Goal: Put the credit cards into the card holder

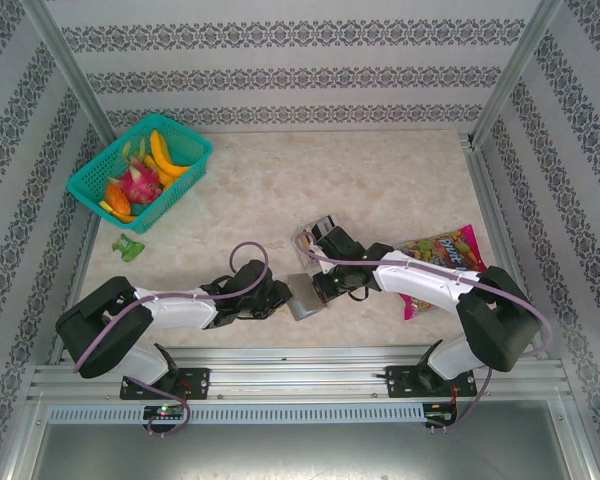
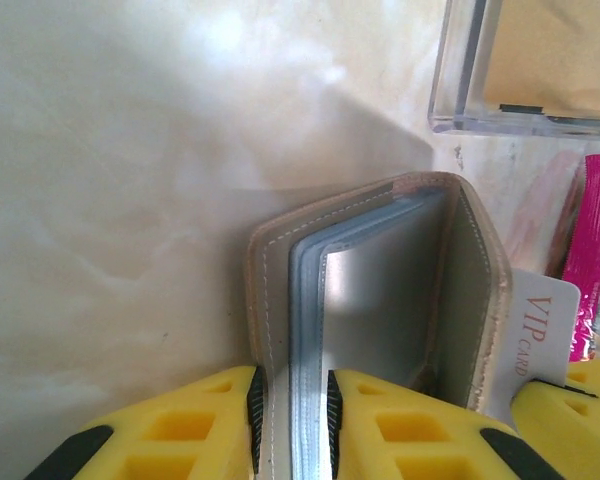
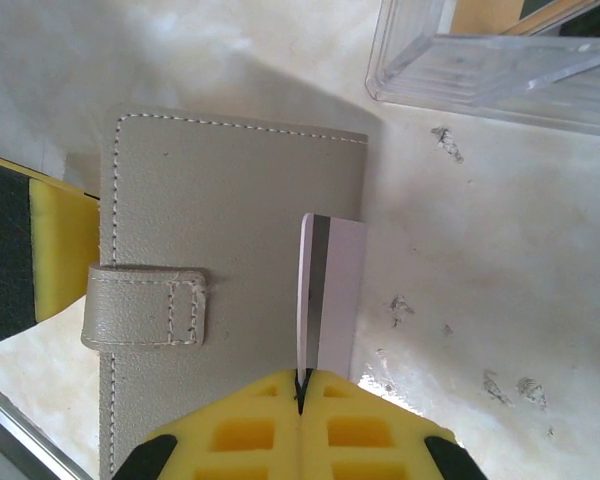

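Card holder (image 2: 380, 280) stands open at the near middle of the counter (image 1: 380, 180), left end effector (image 2: 290, 425) clamped on its cover and sleeves. Right end effector (image 3: 302, 395) pinches one card (image 3: 330, 290) edge-on just beside it, not in yet, and the clear tray (image 3: 480, 60) seems to hold another

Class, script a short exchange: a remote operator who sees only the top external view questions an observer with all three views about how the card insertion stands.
Operator: Is the holder open or closed?
Observer: Open. The left tool pinches one cover and the clear inner sleeves of the grey stitched leather-like card holder, and the other cover is spread away.
Operator: Where is the card?
Observer: The right tool is shut on a pale plastic card with a dark stripe. The card sits outside the cover, not yet in a sleeve.
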`<state>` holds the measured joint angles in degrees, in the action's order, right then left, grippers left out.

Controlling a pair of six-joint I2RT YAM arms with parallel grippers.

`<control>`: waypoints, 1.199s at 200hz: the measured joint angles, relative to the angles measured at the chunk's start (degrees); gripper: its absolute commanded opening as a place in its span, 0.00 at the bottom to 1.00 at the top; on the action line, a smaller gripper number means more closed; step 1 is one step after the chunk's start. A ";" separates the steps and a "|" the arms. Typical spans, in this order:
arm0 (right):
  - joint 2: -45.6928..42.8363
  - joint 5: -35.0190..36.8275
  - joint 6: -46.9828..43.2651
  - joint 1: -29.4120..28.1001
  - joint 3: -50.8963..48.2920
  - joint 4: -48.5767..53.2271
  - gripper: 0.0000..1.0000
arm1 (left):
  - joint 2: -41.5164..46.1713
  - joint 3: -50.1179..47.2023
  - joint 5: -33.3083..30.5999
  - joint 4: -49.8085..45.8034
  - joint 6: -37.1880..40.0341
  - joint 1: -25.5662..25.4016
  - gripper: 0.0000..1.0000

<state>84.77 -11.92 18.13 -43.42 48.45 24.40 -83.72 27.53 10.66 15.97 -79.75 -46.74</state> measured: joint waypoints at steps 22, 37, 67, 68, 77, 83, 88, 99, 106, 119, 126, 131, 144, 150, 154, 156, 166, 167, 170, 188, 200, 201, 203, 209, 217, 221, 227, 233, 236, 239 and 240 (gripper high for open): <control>-0.15 -0.87 0.22 0.48 -0.24 -0.24 0.00 | 0.13 -0.44 0.02 2.03 0.46 0.04 0.26; -0.33 -1.25 0.48 0.81 -0.35 -0.24 0.00 | 0.28 -0.44 0.04 3.52 0.92 0.26 0.25; -0.66 -1.97 1.25 1.40 -0.87 -0.66 0.00 | 0.63 -0.42 0.50 4.70 1.51 0.35 0.21; -0.66 -1.97 1.25 1.42 -0.90 -0.66 0.00 | 0.63 -0.42 0.50 4.68 1.51 0.35 0.21; -0.70 -2.12 1.31 1.49 -0.96 -0.70 0.00 | 0.63 -0.42 0.52 4.66 1.70 0.35 0.20; -0.72 -2.21 1.36 1.60 -0.98 -0.72 0.00 | 0.63 -0.42 0.63 4.66 1.92 0.35 0.20; -0.76 -2.34 1.46 1.70 -1.05 -0.74 0.00 | 0.68 -0.42 0.66 4.68 2.03 0.35 0.21; -0.87 -2.51 1.51 1.86 -1.20 -0.90 0.00 | 0.74 -0.42 0.66 4.68 2.21 0.35 0.21; -0.96 -2.69 1.57 1.99 -1.33 -1.03 0.00 | 0.74 -0.42 0.66 4.76 2.36 0.35 0.19; -1.18 -2.75 1.70 2.10 -1.60 -1.16 0.00 | 0.74 -0.42 0.70 4.96 2.54 0.35 0.17; -1.33 -2.78 1.75 2.08 -1.81 -1.46 0.00 | 0.74 -0.42 0.81 5.09 2.64 0.35 0.15; -1.40 -2.78 1.77 2.08 -1.90 -1.55 0.00 | 0.74 -0.42 0.87 5.11 2.69 0.35 0.14; -1.60 -2.89 2.01 2.36 -2.12 -1.73 0.00 | 0.61 -0.42 0.87 5.09 2.73 0.35 0.07; -1.62 -2.99 2.12 2.56 -2.12 -1.73 0.00 | 0.50 -0.42 0.85 5.07 2.78 0.35 0.03; -1.62 -3.21 2.23 2.78 -2.12 -1.70 0.00 | 0.39 -0.39 0.83 4.98 2.91 0.37 0.02; -1.62 -3.21 2.32 2.82 -2.12 -1.70 0.00 | 0.39 -0.39 0.83 4.94 2.91 0.37 0.02; -1.62 -3.26 2.58 2.93 -2.12 -1.70 0.00 | 0.31 -0.26 0.55 3.89 2.80 0.37 0.04; -1.62 -3.30 2.56 2.93 -2.12 -1.70 0.00 | 0.28 -0.24 0.55 3.72 2.82 0.37 0.04; -1.62 -3.39 2.58 2.93 -2.12 -1.70 0.00 | 0.28 -0.17 0.46 3.39 2.82 0.37 0.04; -1.62 -3.65 2.78 3.06 -2.12 -1.70 0.00 | 0.28 0.61 -0.13 -0.09 3.15 0.37 0.08; -1.62 -3.72 2.82 3.17 -2.12 -1.70 0.00 | 0.28 1.01 -0.42 -1.73 3.26 0.35 0.07; -1.62 -3.72 2.82 3.17 -2.12 -1.70 0.00 | 0.28 1.01 -0.42 -1.79 3.28 0.35 0.07; -1.62 -3.76 2.84 3.17 -2.12 -1.73 0.00 | 0.28 1.03 -0.46 -1.92 3.30 0.35 0.07; -1.62 -3.82 2.97 3.17 -2.12 -1.70 0.00 | 0.28 1.03 -0.48 -2.29 3.39 0.35 0.08; -1.62 -3.98 2.99 3.17 -2.12 -1.73 0.00 | 0.28 1.03 -0.57 -2.73 3.43 0.35 0.13; -1.62 -4.02 2.99 3.17 -2.12 -1.73 0.00 | 0.28 1.03 -0.66 -2.95 3.52 0.35 0.15; -1.62 -4.04 3.02 3.17 -2.12 -1.70 0.00 | 0.28 1.03 -0.66 -3.17 3.48 0.35 0.17; -1.62 -4.04 3.02 3.17 -2.12 -1.73 0.00 | 0.24 1.03 -0.66 -3.56 3.50 0.35 0.19; -1.62 -4.07 3.02 3.17 -2.12 -1.70 0.00 | 0.22 1.03 -0.63 -3.65 3.63 0.35 0.20; -1.62 -4.07 3.02 3.17 -2.12 -1.73 0.00 | 0.17 1.03 -0.66 -3.82 3.61 0.35 0.21; -1.62 -4.07 3.02 3.17 -2.12 -1.73 0.00 | 0.15 1.03 -0.66 -3.93 3.65 0.35 0.21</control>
<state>83.15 -15.99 21.15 -40.25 46.33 22.68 -83.57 28.56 10.00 12.03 -76.09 -46.39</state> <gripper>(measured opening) 0.046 0.174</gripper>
